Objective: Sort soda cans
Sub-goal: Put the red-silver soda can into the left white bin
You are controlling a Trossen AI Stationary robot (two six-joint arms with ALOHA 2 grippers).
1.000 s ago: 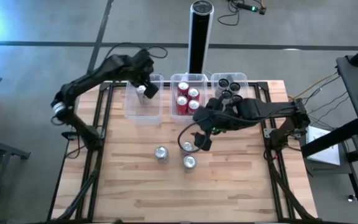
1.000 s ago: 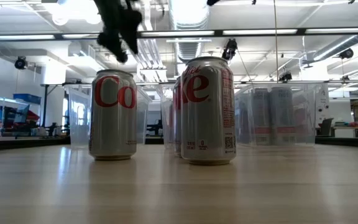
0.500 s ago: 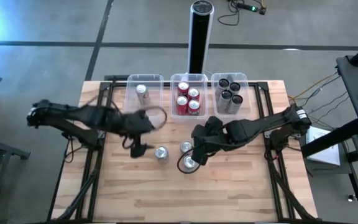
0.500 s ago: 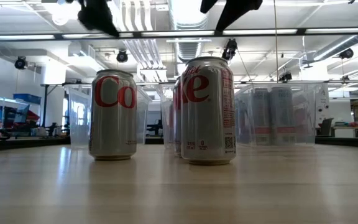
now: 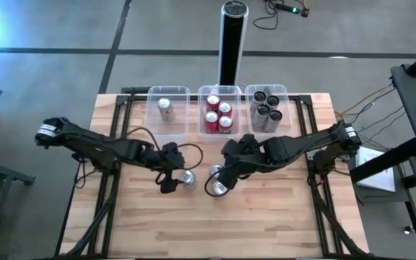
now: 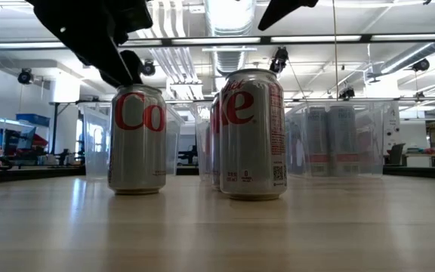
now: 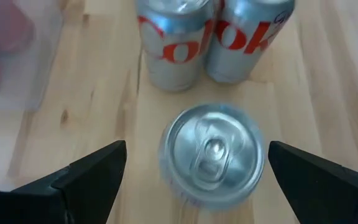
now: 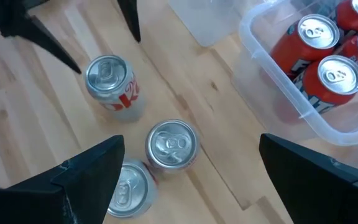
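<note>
While both arms reach low toward mid-frame, the left pincer point(image 5: 173, 178) gapes over a silver can point(image 5: 187, 178); the right pincer point(image 5: 219, 179) gapes over two others.

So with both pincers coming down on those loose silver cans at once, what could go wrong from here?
1. The left pincer, open, straddles one silver can, and two more cans stand just beyond it. A finger might nudge those over.
2. The right pincer, also open, hovers above the pair, which stand very close together. A finger may not fit between them.
3. In the high view the two pincers work close together, so the arms could collide.
</note>
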